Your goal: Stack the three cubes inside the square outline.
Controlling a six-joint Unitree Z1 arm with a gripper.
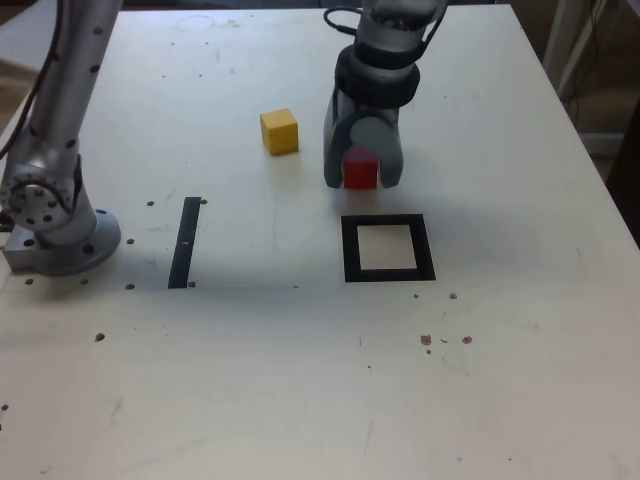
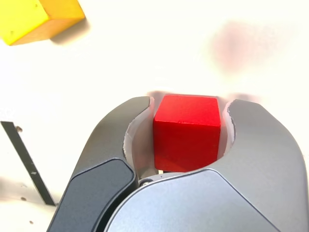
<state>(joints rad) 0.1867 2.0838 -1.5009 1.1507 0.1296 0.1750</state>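
Note:
My gripper (image 1: 361, 172) is shut on the red cube (image 1: 360, 169), its grey fingers pressing both sides of the red cube (image 2: 187, 131) in the wrist view. It hangs just behind the square outline (image 1: 388, 248), a thick black frame with a pale centre that holds nothing. The yellow cube (image 1: 280, 131) rests on the table to the exterior view's left of my gripper, and a corner of the yellow cube (image 2: 36, 18) shows in the wrist view. The green cube is out of view.
A narrow black strip (image 1: 185, 242) lies on the pale table (image 1: 300, 380) to the exterior view's left of the outline. The arm's grey base (image 1: 55, 225) stands at the table's left edge. Small dark specks dot the tabletop.

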